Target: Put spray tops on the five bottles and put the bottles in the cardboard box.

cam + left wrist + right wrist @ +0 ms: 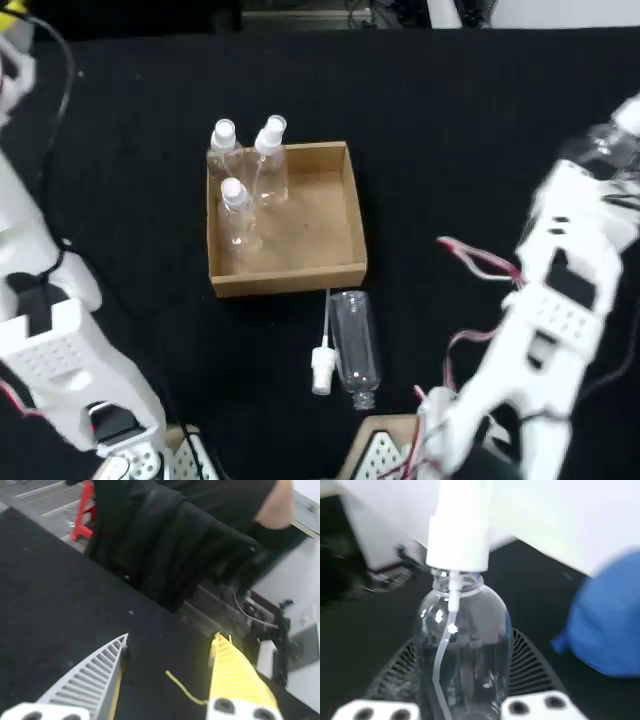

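The left gripper (171,639) hangs spread and empty near the desk's (480,110) far left edge. Three capped bottles (240,215) stand in the cardboard box's (288,278) left half; before it an open bottle (355,345) lies, neck toward the arms, a loose spray top (322,365) just beside. Well right, the right gripper (465,672) pinches a topped bottle (465,630) aloft, its base hidden.

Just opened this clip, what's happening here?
The right gripper holds a bottle with its spray top on, up off to one side of the cardboard box. Three topped bottles sit in the box. The fifth bottle lies on the table just outside the box with no top, a loose spray top beside it. The left gripper is open and empty above the table.
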`<state>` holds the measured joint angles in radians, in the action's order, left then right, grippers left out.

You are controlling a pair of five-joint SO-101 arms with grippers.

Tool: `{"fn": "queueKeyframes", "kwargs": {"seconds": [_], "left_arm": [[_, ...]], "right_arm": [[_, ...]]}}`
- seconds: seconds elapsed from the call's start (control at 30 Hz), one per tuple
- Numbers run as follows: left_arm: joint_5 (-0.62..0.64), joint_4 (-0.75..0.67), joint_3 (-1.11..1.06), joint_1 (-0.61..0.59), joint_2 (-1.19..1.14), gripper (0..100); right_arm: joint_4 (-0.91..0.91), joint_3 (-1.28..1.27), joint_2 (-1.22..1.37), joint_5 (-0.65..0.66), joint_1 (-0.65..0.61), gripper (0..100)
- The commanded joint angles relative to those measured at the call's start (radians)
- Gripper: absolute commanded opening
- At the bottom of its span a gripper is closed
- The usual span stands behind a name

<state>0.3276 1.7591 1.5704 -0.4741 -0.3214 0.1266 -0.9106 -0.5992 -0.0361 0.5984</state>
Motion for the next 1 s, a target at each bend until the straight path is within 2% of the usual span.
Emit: {"fn": "queueKeyframes", "kwargs": {"seconds": [0.0, 0.13, 0.3, 0.37, 0.53, 0.67, 0.77, 0.87, 0.97], "left_arm": [[-0.025, 0.006, -0.053, -0.061, 0.064, 23], [-0.127, 0.006, -0.286, -0.062, 0.21, 23], [-0.129, -0.005, -0.739, -0.059, 0.479, 23], [-0.13, -0.061, -0.929, -0.044, 0.583, 23], [-0.13, -0.371, -1.5, -0.021, 0.881, 23], [-0.137, -0.732, -1.985, -0.004, 1.157, 23], [-0.135, -0.947, -2.284, -0.004, 1.332, 23], [-0.129, -1.086, -2.502, -0.004, 1.442, 23], [-0.118, -1.114, -2.589, -0.004, 1.468, 23]], "right_arm": [[-0.239, 0.076, 0.236, 0.11, 0.094, 1.1], [-0.334, 0.081, 0.364, 0.124, 0.114, 1.1], [-0.413, 0.081, 0.458, 0.124, 0.104, 1.1], [-0.46, 0.081, 0.495, 0.124, 0.091, 1.1], [-0.597, 0.107, 0.631, 0.124, 0.074, 1.1], [-0.678, 0.148, 0.737, 0.124, 0.077, 1.1], [-0.769, 0.15, 0.791, 0.124, 0.077, 1.1], [-0.89, 0.143, 0.834, 0.124, 0.077, 1.1], [-0.951, 0.143, 0.869, 0.124, 0.077, 1.1]]}}
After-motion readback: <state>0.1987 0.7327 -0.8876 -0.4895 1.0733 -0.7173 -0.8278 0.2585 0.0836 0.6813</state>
